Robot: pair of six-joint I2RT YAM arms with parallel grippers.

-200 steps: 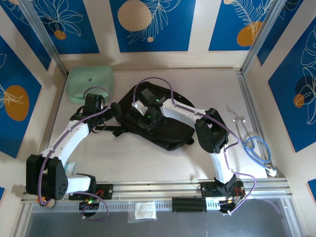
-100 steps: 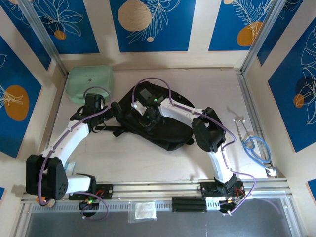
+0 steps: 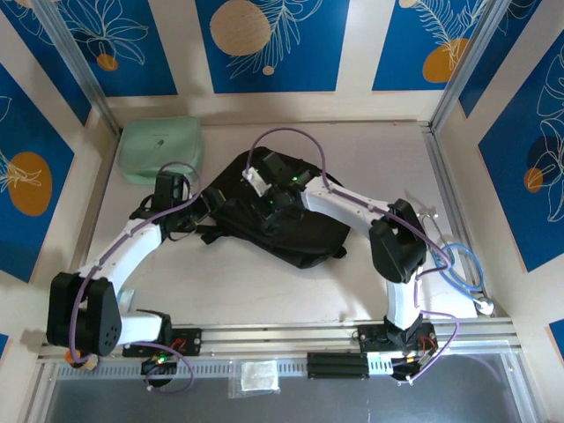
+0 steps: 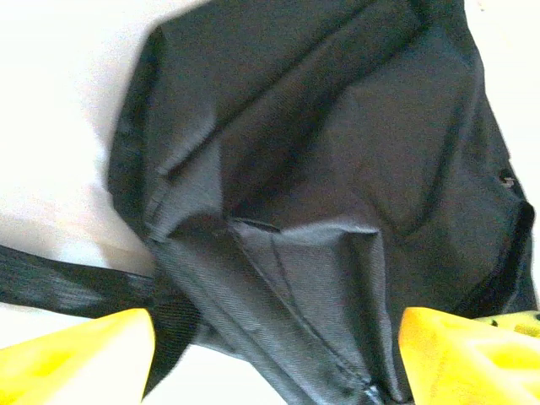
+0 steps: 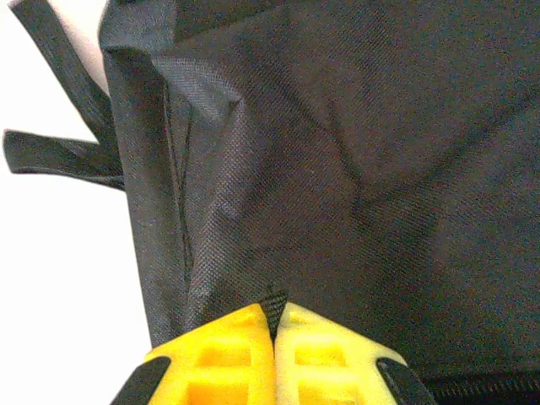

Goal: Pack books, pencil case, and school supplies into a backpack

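- Getting the backpack point(image 3: 304, 242) open looks like the step in hand, before anything can go in.
- It lies flat in the middle of the counter point(image 3: 264, 282), with its straps point(image 5: 59, 152) trailing off the left side. A mint case point(image 3: 161, 150) sits in the far left corner, apart from it.
- Right hand point(image 5: 272, 319) is fully closed, pinching a small black nub point(image 5: 272, 297) at a seam of the backpack. I cannot tell whether it is a zip pull or a fabric fold.
- Left hand point(image 4: 270, 350) is at the backpack's left edge, its fingers point(image 4: 84, 354) spread wide either side of a raised fold point(image 4: 287, 253), holding nothing.
- Next, as I judge it, the left hand should close on that fold to anchor the backpack. The right hand can then draw its pinch along the seam without dragging the fabric across the counter.
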